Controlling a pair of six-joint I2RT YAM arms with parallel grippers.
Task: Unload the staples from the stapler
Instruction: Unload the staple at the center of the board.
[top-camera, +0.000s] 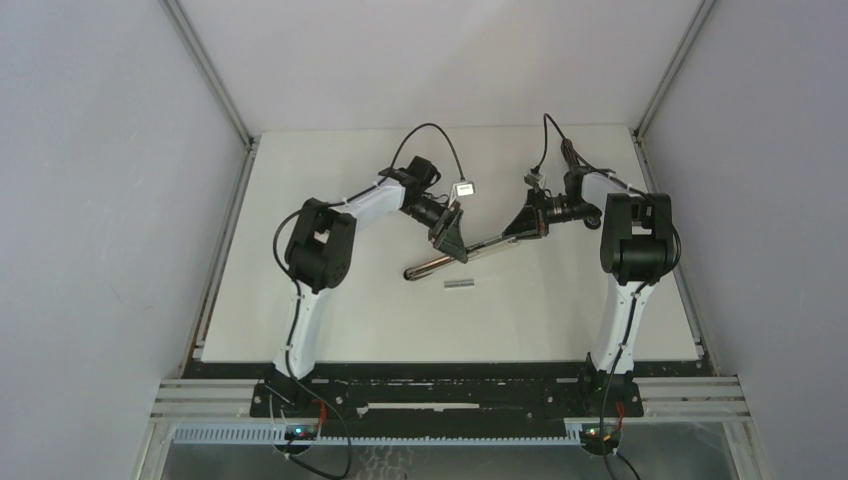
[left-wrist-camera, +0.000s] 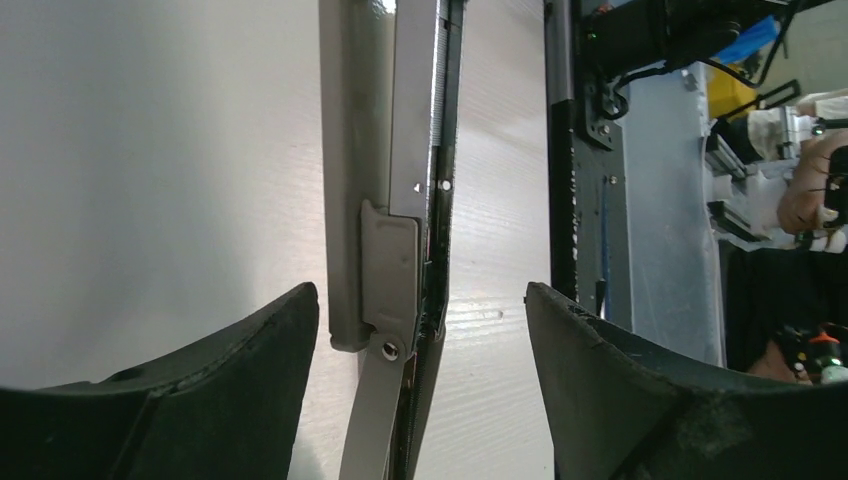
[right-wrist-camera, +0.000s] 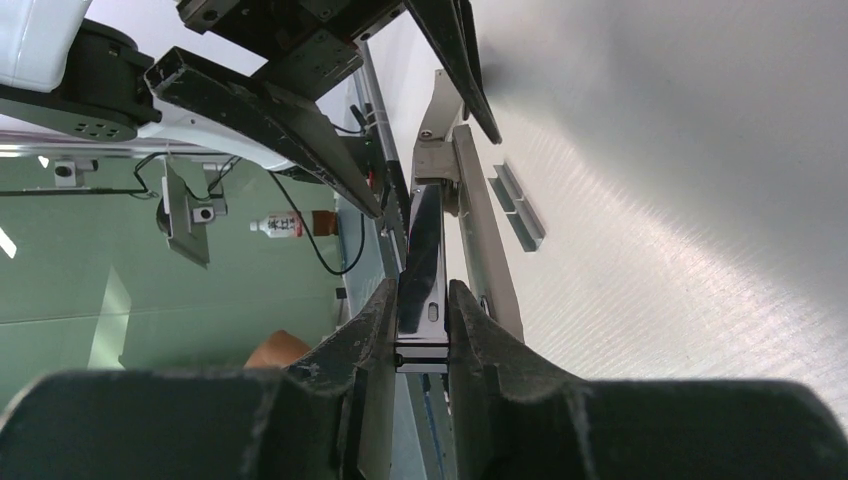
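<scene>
staples (top-camera: 458, 284), long axis left-right, just beside opened stapler (top-camera: 435, 265)

White table (top-camera: 300, 300) between grey walls (top-camera: 100, 200) (small labelled bottle (right-wrist-camera: 283, 225) beyond).

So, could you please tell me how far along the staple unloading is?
Done: the stapler is open and staples already lie on the table beside it. In hand: the right claw is shut on one end of the stapler; the left claw stands open around its hinged part. Left: whether more staples remain inside I cannot tell; any that do still need removing.
</scene>
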